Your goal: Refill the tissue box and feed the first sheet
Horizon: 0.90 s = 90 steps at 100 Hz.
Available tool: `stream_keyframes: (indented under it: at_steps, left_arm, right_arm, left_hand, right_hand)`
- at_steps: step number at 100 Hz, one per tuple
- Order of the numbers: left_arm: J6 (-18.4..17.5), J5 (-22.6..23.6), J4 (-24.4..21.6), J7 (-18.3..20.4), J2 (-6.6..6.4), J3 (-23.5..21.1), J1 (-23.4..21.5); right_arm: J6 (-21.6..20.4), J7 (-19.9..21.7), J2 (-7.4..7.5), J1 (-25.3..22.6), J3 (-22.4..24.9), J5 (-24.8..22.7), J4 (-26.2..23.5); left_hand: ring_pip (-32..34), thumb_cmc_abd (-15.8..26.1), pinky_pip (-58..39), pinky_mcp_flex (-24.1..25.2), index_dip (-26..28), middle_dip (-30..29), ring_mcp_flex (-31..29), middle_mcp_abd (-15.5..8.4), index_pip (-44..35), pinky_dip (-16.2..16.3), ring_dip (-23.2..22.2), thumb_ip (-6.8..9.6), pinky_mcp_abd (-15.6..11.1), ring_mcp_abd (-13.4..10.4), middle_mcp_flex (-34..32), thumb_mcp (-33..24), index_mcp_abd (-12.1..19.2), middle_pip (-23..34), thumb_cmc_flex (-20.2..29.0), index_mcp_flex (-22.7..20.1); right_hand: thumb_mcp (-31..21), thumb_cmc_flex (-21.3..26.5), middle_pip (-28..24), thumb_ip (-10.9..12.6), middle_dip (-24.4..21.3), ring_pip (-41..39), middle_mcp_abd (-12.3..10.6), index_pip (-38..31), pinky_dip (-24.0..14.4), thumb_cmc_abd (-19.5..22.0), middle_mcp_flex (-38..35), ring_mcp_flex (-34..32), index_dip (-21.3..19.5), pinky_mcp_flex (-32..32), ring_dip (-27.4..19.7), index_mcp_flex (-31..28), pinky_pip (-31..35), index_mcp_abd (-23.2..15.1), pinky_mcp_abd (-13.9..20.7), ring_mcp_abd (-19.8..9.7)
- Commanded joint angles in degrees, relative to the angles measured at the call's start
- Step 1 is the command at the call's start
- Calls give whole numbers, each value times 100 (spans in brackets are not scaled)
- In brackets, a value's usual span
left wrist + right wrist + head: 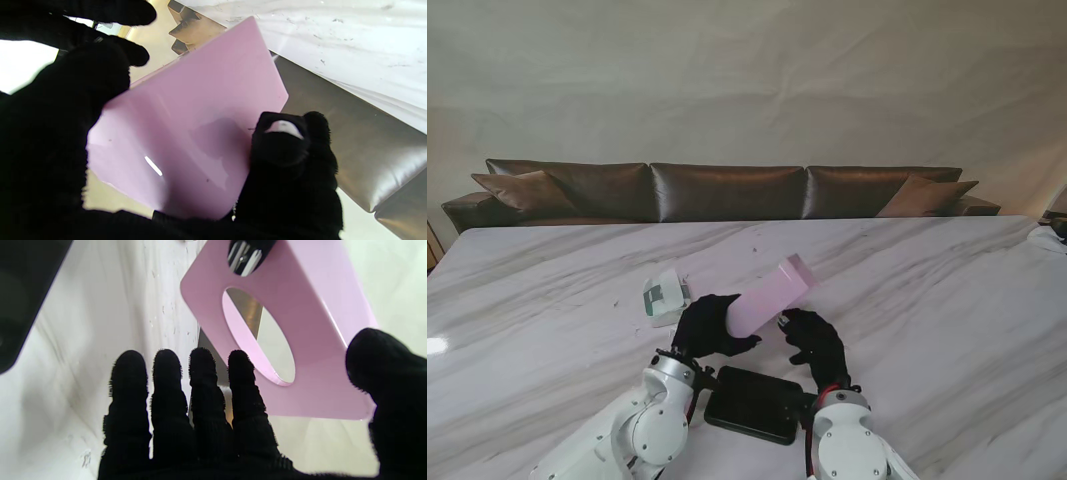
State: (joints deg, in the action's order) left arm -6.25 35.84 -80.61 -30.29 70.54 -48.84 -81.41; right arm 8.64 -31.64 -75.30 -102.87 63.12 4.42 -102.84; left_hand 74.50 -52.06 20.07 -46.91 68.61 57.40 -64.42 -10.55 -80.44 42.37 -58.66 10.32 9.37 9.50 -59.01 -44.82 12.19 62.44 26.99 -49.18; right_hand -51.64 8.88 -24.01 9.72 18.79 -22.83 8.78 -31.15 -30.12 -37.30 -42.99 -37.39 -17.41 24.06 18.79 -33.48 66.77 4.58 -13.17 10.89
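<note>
Marble worktop (907, 290): left hand (707, 325) fingers clamp the empty pink box (767, 290) aloft; right hand (815, 343) spread, holding nothing. Tissue pack (665, 296) unloaded; refilling remains.

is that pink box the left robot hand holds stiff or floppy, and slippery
Probably stiff: the pink box keeps flat faces and straight edges while the left robot hand holds it tilted off the table. Likely slippery, since its surface shows glossy highlights. Probably light for its size: you can see straight through its oval opening, so it looks empty.
</note>
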Motion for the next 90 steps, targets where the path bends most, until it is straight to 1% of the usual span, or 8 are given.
stream_keyframes:
  at_steps: [1,12,25,42,45,56,59,90]
  left_arm:
    - [34,129,-17,114,-54,-35,101]
    - [-27,400,146,261,-144,18,315]
    - [-113,705,472,358,-224,202,642]
    - [-268,649,1064,364,-177,528,1055]
    - [-304,641,1173,355,-165,594,1129]
    - [-413,634,1510,336,-130,828,1372]
    - [-446,629,1591,334,-121,886,1430]
    - [-508,732,1983,288,-94,1226,1764]
  right_arm:
    - [102,50,26,-117,42,-132,-74]
    - [162,-38,29,-216,100,-338,-146]
    - [208,-132,38,-336,172,-560,-235]
    - [242,-223,36,-441,250,-685,-304]
    - [250,-232,37,-451,262,-703,-307]
    - [273,-271,31,-478,287,-738,-316]
    - [271,-277,31,-477,292,-742,-308]
    - [248,-285,10,-382,318,-610,-180]
  left_hand:
    - [127,706,-12258,-90,84,269,-349,158,-240,11,-53,533,-93,-395,-805,-1812,-174,857,686,-118]
    - [55,715,-12177,38,105,289,-246,96,-186,47,-78,351,-172,-441,-735,-1727,3,795,684,-101]
    - [0,714,-12125,115,180,305,-157,-11,-108,87,-104,4,-289,-528,-676,-1728,238,718,617,-82]
    - [-80,694,-12048,277,217,294,-26,-25,-48,84,-92,-318,-296,-521,-624,-1708,359,672,588,-91]
    - [-107,684,-12017,327,235,290,10,-37,-15,93,-90,-505,-297,-514,-609,-1739,384,643,597,-99]
    - [-139,644,-11982,410,234,272,85,-63,31,96,-83,-636,-321,-526,-574,-1719,481,596,568,-111]
    - [-152,629,-11959,441,270,273,115,-65,60,103,-69,-825,-326,-530,-570,-1792,507,587,555,-121]
    - [-424,261,-11717,797,349,126,447,-156,346,67,70,-1405,-416,-593,-331,-1643,809,327,538,-37]
  right_hand:
    - [-35,-149,-29,50,-107,45,20,-62,16,-103,150,34,56,-33,-93,89,-33,-104,-130,15]
    - [-37,-131,-60,39,-133,22,31,-93,5,-108,131,10,65,-25,-105,49,-35,-89,-142,35]
    - [-31,-134,-100,27,-150,-7,8,-121,-10,-78,89,-25,73,2,-110,7,-32,-106,-149,40]
    - [-22,-115,-121,20,-163,-23,4,-140,-26,-58,48,-54,81,11,-114,-46,-36,-110,-157,43]
    - [-23,-113,-123,20,-164,-27,7,-146,-29,-52,43,-65,80,15,-114,-61,-35,-103,-158,40]
    - [-16,-103,-129,18,-168,-30,4,-147,-37,-41,24,-81,84,26,-117,-90,-33,-85,-167,41]
    - [-15,-100,-132,18,-168,-27,9,-148,-38,-38,16,-75,85,27,-119,-97,-34,-80,-169,39]
    - [9,-75,-147,19,-163,-43,13,-147,-52,-11,2,-100,87,33,-116,-136,-29,-53,-179,52]
